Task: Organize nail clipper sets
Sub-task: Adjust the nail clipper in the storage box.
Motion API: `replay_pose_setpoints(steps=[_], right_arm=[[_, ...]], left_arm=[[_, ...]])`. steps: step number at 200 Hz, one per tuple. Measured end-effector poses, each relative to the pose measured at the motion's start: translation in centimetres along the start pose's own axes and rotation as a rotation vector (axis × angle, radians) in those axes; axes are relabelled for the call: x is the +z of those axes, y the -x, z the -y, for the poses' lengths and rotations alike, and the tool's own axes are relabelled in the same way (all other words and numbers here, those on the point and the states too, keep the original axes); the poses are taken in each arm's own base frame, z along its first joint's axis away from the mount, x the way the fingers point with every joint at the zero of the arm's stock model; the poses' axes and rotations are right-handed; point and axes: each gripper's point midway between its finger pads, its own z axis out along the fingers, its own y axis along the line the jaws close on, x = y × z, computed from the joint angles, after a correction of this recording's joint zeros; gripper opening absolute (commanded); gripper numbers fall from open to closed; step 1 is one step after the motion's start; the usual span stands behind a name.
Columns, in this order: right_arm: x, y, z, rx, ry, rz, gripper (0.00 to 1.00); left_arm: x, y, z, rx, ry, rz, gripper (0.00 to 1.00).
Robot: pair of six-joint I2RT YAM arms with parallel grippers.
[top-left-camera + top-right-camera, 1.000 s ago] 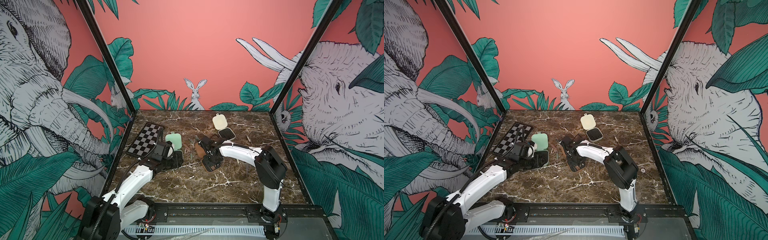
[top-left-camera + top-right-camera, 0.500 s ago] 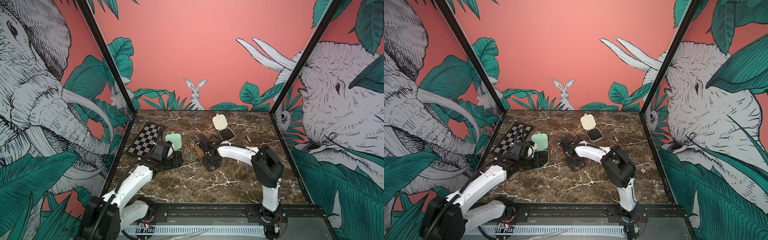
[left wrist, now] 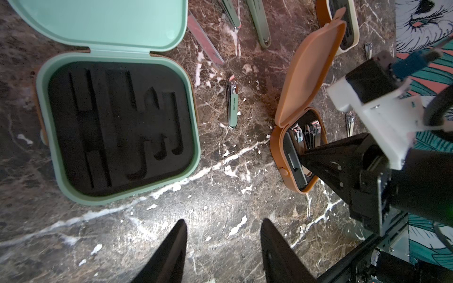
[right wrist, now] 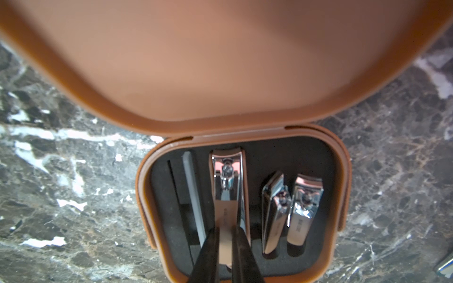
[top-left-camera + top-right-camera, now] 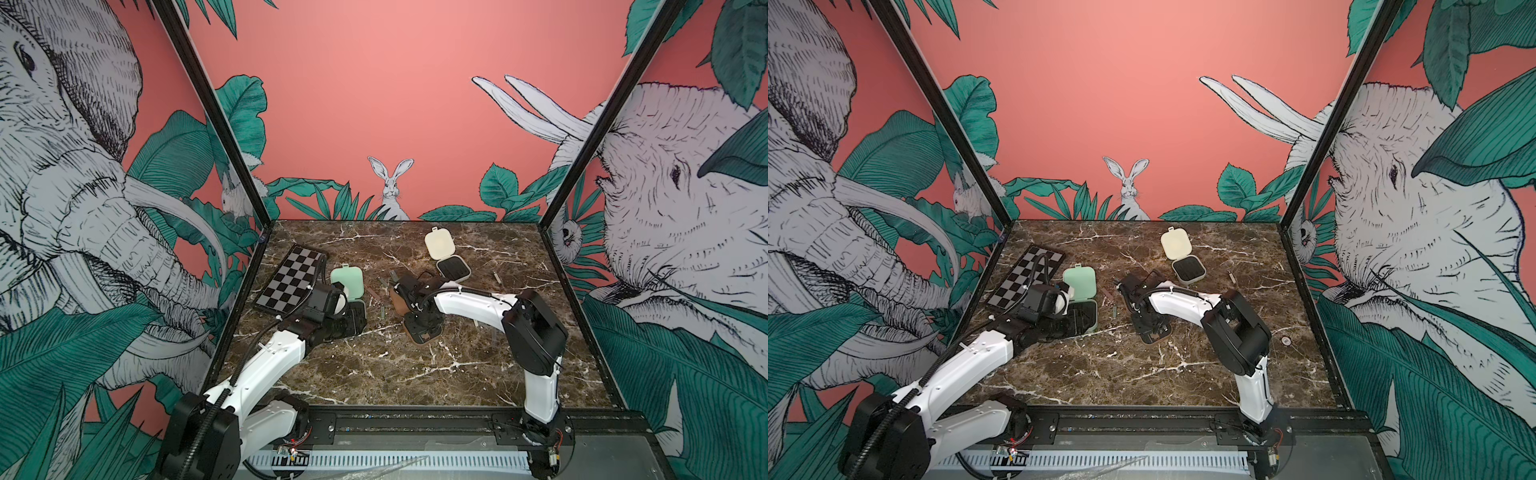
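Right gripper [image 4: 226,247]: black fingers [image 4: 210,254] closed on the handle end of the large rose-gold metal nail clipper [image 4: 229,196], one on each side of it. The clipper lies in the middle slot of the black foam insert [image 4: 269,156] of the brown rounded-square plastic case [image 4: 343,196], whose lid [image 4: 220,61] stands raised over the hinge. In the same insert, a slim grey nail file [image 4: 193,196] lies to one side. Two smaller rose-gold clippers [image 4: 304,210] lie side by side on the other, and the one nearer the big clipper is tipped on its edge. In both top views the brown case sits mid-table on the dark brown marble-patterned tabletop [image 5: 374,374]. Left gripper [image 3: 223,247]: jaws apart and gripping nothing, hanging over bare marble just in front of the mint green rounded-square plastic case [image 3: 196,147]. That case lies open, lid swung back, with the cut-out slots of its black insert in plain view. A slim green metal clipper [image 3: 232,105] lies loose on the marble between the mint and brown cases. More slim green tools [image 3: 259,24] and a pinkish flat file [image 3: 206,41] lie beyond it. The cream rounded-square case [image 5: 454,268] is open toward the back of the table, well apart from both grippers. A black-and-grey checkerboard [image 5: 293,278] lies on the robot's left, beside the mint case.
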Motion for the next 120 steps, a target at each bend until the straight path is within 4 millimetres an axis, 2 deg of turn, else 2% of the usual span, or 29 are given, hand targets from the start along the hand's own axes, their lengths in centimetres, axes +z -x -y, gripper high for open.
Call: replay_pose_setpoints(steps=[29, 56, 72, 85, 98, 120], right_arm=[[-1.3, 1.2, -0.1, 0.003, -0.001, 0.03, 0.25], [-4.8, 3.6, -0.3, 0.009, 0.015, 0.131, 0.32], [-6.6, 4.0, 0.1, 0.014, 0.02, 0.179, 0.33], [-7.5, 3.6, 1.0, 0.026, 0.025, 0.197, 0.33], [-7.5, 2.4, 1.9, 0.04, 0.027, 0.193, 0.32], [-6.0, -0.7, 3.6, 0.056, 0.018, 0.137, 0.25]], left_arm=[[-0.5, 1.7, 1.1, 0.017, -0.006, 0.019, 0.51], [-0.4, 4.0, 2.5, 0.038, -0.015, 0.042, 0.52], [0.4, 5.1, 3.2, 0.053, -0.01, 0.039, 0.51], [1.3, 6.1, 3.9, 0.07, -0.011, 0.03, 0.51], [2.3, 7.2, 4.6, 0.084, -0.013, 0.023, 0.51], [4.1, 9.4, 5.8, 0.102, -0.017, 0.023, 0.51]])
